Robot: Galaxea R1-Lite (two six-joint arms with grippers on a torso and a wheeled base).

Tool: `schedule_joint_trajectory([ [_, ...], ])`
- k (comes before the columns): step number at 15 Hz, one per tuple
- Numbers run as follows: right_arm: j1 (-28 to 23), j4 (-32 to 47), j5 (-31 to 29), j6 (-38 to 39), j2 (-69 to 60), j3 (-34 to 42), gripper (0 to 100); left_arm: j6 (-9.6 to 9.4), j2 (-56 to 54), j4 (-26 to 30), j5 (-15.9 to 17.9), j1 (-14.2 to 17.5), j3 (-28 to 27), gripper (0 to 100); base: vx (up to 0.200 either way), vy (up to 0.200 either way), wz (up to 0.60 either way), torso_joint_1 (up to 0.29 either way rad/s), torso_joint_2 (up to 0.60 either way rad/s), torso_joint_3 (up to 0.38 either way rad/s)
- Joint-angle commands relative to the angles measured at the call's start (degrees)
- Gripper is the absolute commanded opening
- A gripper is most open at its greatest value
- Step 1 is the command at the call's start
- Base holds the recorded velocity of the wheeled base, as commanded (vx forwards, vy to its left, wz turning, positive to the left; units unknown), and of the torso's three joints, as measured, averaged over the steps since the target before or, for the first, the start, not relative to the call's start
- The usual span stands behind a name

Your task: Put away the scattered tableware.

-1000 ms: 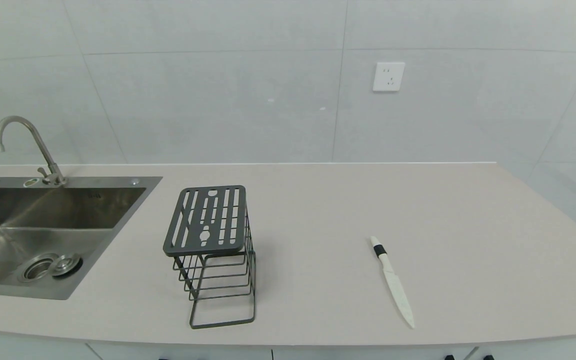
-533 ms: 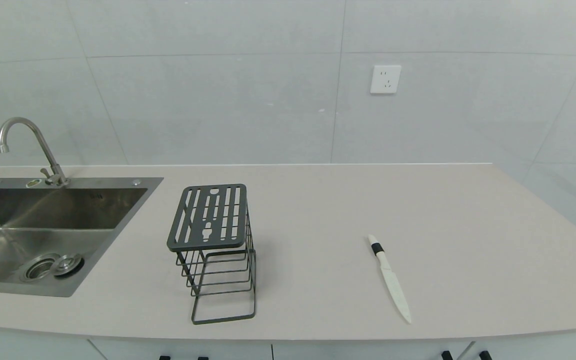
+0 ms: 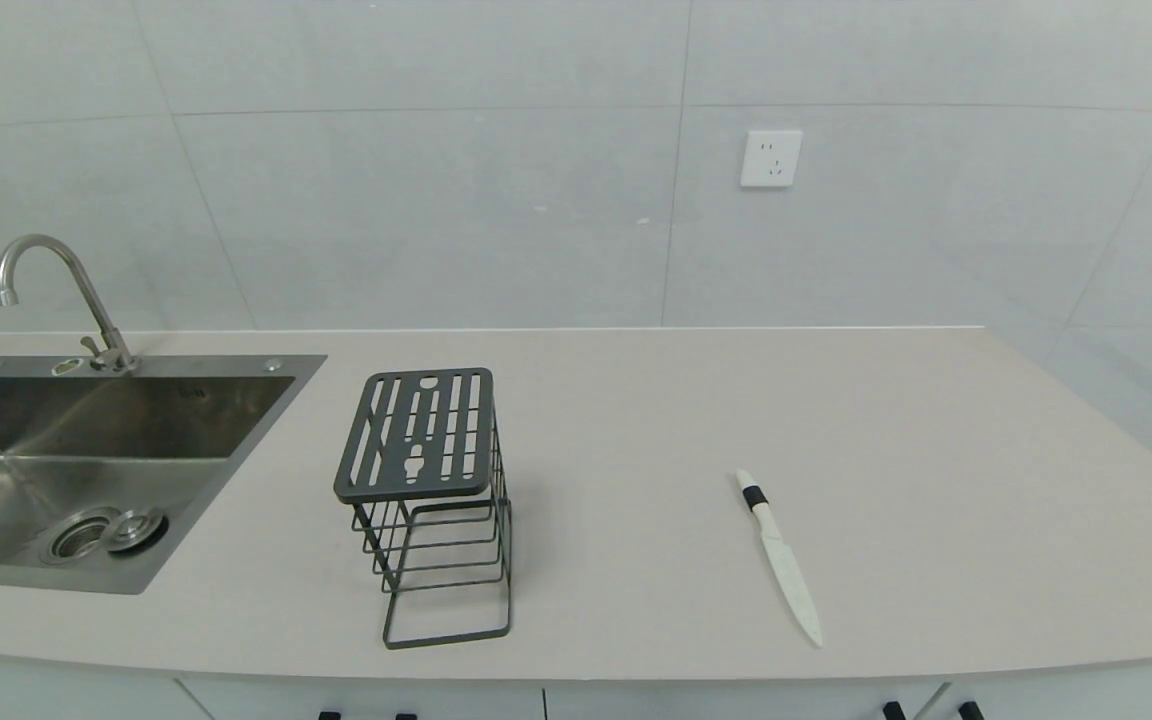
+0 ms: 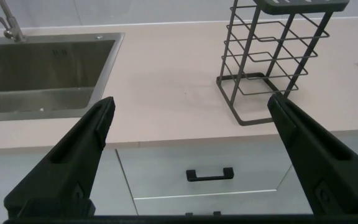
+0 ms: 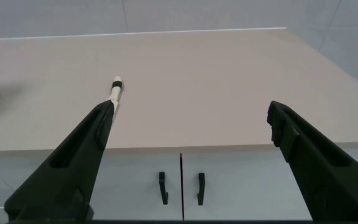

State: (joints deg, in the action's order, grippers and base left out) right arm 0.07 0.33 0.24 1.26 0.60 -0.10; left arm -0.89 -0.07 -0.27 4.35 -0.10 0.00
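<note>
A white knife (image 3: 779, 560) with a black band on its handle lies flat on the pale counter (image 3: 696, 420), right of centre and near the front edge. In the right wrist view the knife (image 5: 115, 87) lies beyond my right gripper (image 5: 191, 107), which hangs open in front of the counter edge and holds nothing. A dark wire rack (image 3: 426, 500) with a slotted top stands left of centre. My left gripper (image 4: 191, 102) is open and empty, out in front of the counter, facing the rack (image 4: 272, 56).
A steel sink (image 3: 86, 470) with a curved tap (image 3: 46, 290) is set into the counter at the left. A tiled wall with a socket (image 3: 771, 157) runs behind. Cabinet doors with black handles (image 4: 210, 175) sit under the counter.
The head camera shifted slightly a second ago, then held still. The knife and the rack have not moved on the counter.
</note>
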Motion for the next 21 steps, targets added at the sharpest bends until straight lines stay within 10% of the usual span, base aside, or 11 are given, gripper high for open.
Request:
schedule_joint_trajectory([
  [1, 0.0, 0.0, 0.0, 0.1, 0.0, 0.0, 100, 0.10, 0.1, 0.0, 0.0, 0.0, 0.0, 100, 0.000, 0.000, 0.00, 0.000, 0.00, 0.000],
  [21, 0.0, 0.0, 0.0, 0.0, 0.0, 0.0, 100, 0.27, 0.1, 0.0, 0.0, 0.0, 0.0, 100, 0.000, -0.030, 0.00, 0.006, 0.00, 0.003],
])
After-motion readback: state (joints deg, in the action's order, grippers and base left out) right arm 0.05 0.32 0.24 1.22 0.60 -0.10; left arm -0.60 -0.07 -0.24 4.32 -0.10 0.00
